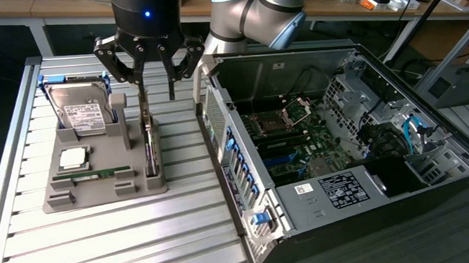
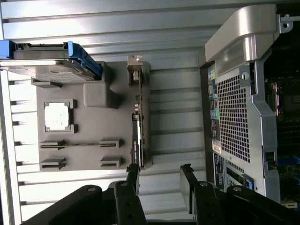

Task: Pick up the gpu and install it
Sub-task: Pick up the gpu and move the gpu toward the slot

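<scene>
— Fingers [image 2: 187,187] first: how do they stand?

— Spread wide with nothing between them, hanging above the gpu [image 2: 136,136] and clear of it.

— Good line for a grasp?

— Not quite, I'd say. In the wrist view the card's upper edge lines up with one finger rather than with the gap. I'd centre the gap over that edge, come straight down and close on the flat faces, so that it lifts from its slot without twisting.

— And the card itself?

— Thin and dark. It stands on edge in a slot of the grey tray [image 2: 93,126], with its silvery bracket at the end nearer the hard drive [image 1: 84,109]. The tray sits on the slatted desk [image 1: 103,235], just beside the open computer case [image 2: 234,117].
</scene>
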You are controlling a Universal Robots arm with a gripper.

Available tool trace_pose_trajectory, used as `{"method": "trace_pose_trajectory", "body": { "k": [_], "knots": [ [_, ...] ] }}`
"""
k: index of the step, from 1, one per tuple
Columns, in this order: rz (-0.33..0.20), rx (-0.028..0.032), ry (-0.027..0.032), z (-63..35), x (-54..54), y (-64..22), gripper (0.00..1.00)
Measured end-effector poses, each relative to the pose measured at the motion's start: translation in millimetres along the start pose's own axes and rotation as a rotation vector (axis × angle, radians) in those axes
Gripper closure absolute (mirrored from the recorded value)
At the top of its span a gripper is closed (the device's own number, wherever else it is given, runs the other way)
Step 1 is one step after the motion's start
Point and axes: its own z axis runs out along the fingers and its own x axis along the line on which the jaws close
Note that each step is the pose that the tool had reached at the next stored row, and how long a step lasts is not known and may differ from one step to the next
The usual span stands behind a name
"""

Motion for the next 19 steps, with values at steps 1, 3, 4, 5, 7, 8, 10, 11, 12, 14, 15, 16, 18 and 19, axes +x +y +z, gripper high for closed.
{"method": "trace_pose_trajectory", "body": {
  "k": [1, 3, 4, 5, 7, 8, 10, 11, 12, 14, 15, 16, 18, 19],
  "knots": [
    [0.000, 0.0000, 0.0001, 0.5, 0.0, 0.0, 0.52],
    [0.000, 0.0000, 0.0000, 1.1, 0.0, -0.1, 0.52],
    [0.000, 0.0000, 0.0000, 1.4, 0.1, -0.1, 0.52],
    [0.000, 0.0001, 0.0001, 1.7, 0.1, -0.1, 0.52],
    [0.000, 0.0000, 0.0000, 2.4, 0.1, -0.1, 0.52],
    [0.000, 0.0000, 0.0001, 2.6, 0.1, -0.1, 0.52],
    [0.000, 0.0001, 0.0001, 3.1, 0.1, -0.1, 0.52],
    [0.000, 0.0000, 0.0000, 3.3, 0.1, -0.2, 0.52],
    [0.000, 0.0001, 0.0001, 3.4, 0.1, -0.2, 0.52],
    [0.000, 0.0000, 0.0001, 4.0, 0.1, -0.2, 0.52],
    [0.000, 0.0000, 0.0000, 4.2, 0.1, -0.2, 0.52],
    [0.000, 0.0001, 0.0001, 4.4, 0.1, -0.2, 0.52],
    [0.000, 0.0000, 0.0000, 4.8, 0.1, -0.2, 0.52],
    [0.000, 0.0000, 0.0000, 5.0, 0.1, -0.2, 0.52]
  ]
}}
